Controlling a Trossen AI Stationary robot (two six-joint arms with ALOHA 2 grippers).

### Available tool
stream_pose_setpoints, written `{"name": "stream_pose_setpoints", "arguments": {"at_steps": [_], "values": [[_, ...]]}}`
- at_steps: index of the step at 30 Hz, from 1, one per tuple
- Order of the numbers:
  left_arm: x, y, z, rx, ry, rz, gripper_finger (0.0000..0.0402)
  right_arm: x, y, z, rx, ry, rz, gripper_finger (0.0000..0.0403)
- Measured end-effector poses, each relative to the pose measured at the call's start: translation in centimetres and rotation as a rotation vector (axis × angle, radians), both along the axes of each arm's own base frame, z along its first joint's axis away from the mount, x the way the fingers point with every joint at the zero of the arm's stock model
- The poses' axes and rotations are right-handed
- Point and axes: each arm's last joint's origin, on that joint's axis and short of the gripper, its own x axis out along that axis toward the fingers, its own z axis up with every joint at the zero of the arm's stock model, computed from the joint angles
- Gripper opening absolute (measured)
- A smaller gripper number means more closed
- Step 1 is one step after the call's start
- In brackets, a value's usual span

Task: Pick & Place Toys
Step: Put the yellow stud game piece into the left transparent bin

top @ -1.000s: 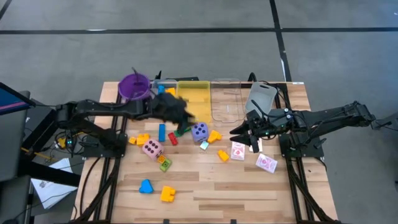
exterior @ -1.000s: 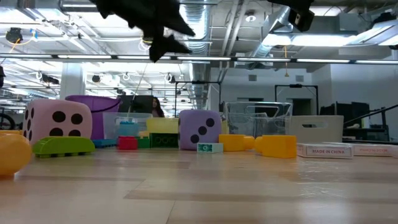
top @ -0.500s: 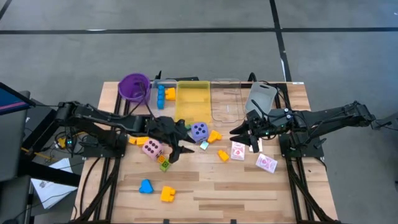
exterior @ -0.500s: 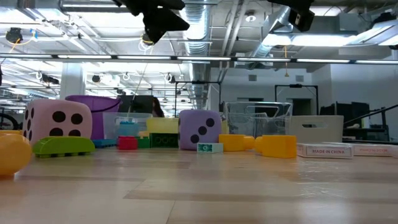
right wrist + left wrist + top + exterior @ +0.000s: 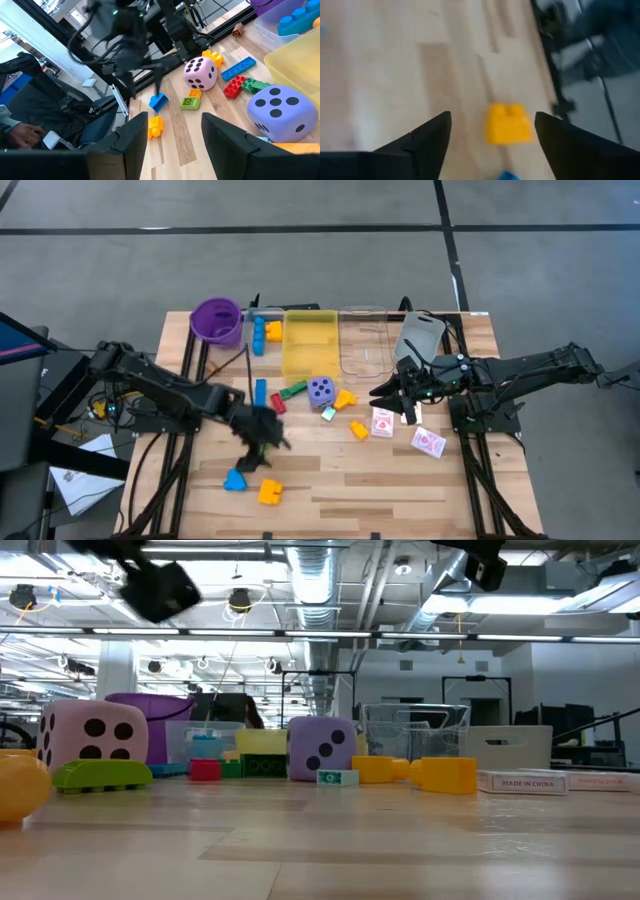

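Toys lie scattered on the wooden table: a purple die (image 5: 321, 390), a pink die (image 5: 200, 72), a yellow block (image 5: 270, 492), a blue block (image 5: 235, 479), orange blocks (image 5: 359, 429) and two red-patterned cards (image 5: 383, 422). My left gripper (image 5: 262, 444) hovers open above the table's near left part, blurred, hiding the pink die from above. In its wrist view its fingers (image 5: 492, 116) stand apart, with the yellow block (image 5: 508, 123) beyond them. My right gripper (image 5: 388, 394) hangs open in the air right of the purple die, with nothing between its fingers (image 5: 175, 120).
Along the far edge stand a purple cup (image 5: 216, 320), a small clear tray (image 5: 263, 330) with blue blocks, a yellow tray (image 5: 308, 340), a clear tray (image 5: 363, 340) and a grey tray (image 5: 420, 335). A blue brick (image 5: 261, 393), a green one (image 5: 293, 390) and a red one (image 5: 278, 404) lie before them.
My left gripper has swung from beside the yellow tray at the far edge toward the near edge and a little to the left, tipping more steeply downward. It now hovers on the near side of the pink die. No toy has moved.
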Motion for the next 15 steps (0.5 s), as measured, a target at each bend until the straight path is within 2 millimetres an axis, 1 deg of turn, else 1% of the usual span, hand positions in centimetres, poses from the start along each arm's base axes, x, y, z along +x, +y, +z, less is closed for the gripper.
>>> {"name": "stream_pose_setpoints", "arguments": {"at_steps": [3,7,11,13,15], "values": [[-0.9,-2.2,0.0,-0.031,0.020,-0.042,0.0314,0.0,0.0,0.0,-0.001,0.000,0.001,0.0179],[-2.4,-4.3,-0.1,-0.040,0.070,-0.088,0.0338,0.0,0.0,0.0,-0.029,-0.003,0.009,0.0179],[-4.1,-6.0,-0.3,-0.015,0.117,-0.164,0.0346,0.0,0.0,0.0,-0.066,-0.007,0.021,0.0179],[-4.5,-6.7,-0.3,-0.021,0.106,-0.193,0.0346,0.0,0.0,0.0,-0.075,-0.007,0.023,0.0179],[-4.5,-7.1,-0.1,-0.036,0.081,-0.179,0.0347,0.0,0.0,0.0,-0.077,-0.007,0.024,0.0179]]}}
